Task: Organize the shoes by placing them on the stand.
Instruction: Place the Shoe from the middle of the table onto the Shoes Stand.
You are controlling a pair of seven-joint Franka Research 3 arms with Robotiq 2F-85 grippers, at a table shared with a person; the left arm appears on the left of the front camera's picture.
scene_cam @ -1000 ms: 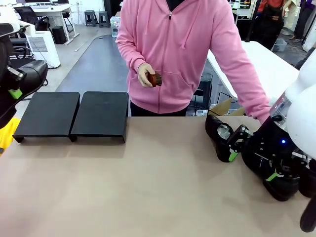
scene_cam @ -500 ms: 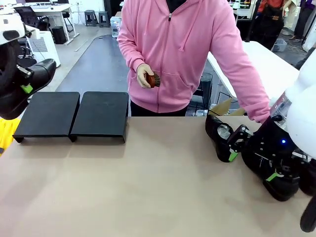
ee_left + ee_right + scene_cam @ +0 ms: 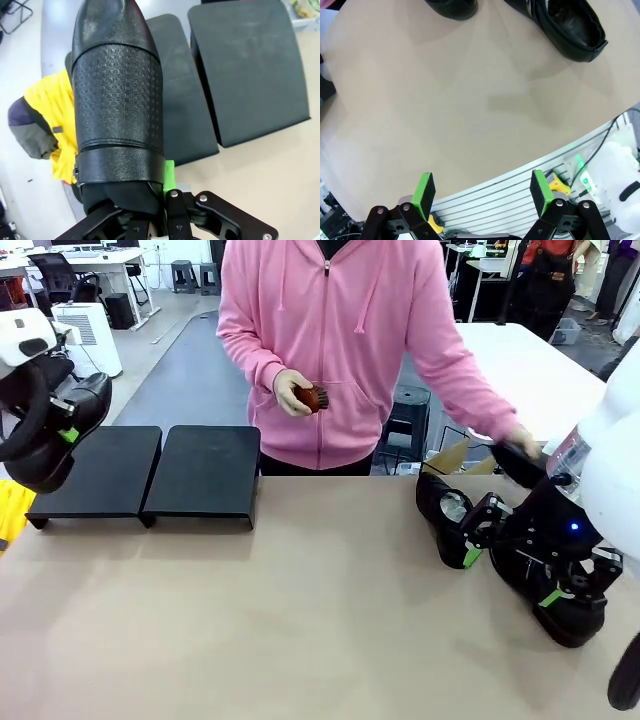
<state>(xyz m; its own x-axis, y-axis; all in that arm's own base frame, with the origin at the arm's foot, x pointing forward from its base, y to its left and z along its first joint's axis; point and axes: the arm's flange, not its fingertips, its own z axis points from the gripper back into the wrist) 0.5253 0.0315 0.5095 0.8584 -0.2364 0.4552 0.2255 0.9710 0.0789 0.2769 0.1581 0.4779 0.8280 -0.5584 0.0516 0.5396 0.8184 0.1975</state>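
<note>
Clamped between the fingers of the left gripper (image 3: 125, 175): one glossy black leather dress shoe (image 3: 117, 95), gripped at the heel end, one green pad (image 3: 169, 172) pressed flat to its side. Smooth pointed toe, grid-embossed panel across the vamp, plain band behind. Held in the air over the outer end of the left panel of the low matte-black two-panel stand (image 3: 250, 65), not resting on it.

More on the right of the pale beige worktop (image 3: 300, 620): a second shoe (image 3: 447, 510) with pale grey lining near the far edge, and a third shoe (image 3: 572, 618) nearer, partly behind the right gripper (image 3: 510, 577). Fingers of that gripper spread wide, holding nothing. A fourth black shoe (image 3: 512, 462) under the person's hand (image 3: 522, 438) at the far right edge.

From the left wrist: the embossed texture up close, plus a yellow-and-grey bundle (image 3: 52, 120) beside the stand. From the front: the held shoe as a plain dark shape, and a pink hooded top (image 3: 340, 340) with a small reddish-brown object (image 3: 312, 398) in the other hand. From the right wrist: green pads well apart over bare worktop, a ribbed metal frame (image 3: 510, 200) along the near edge, and at the top an open shoe mouth (image 3: 570, 22) and another toe (image 3: 452, 5).
</note>
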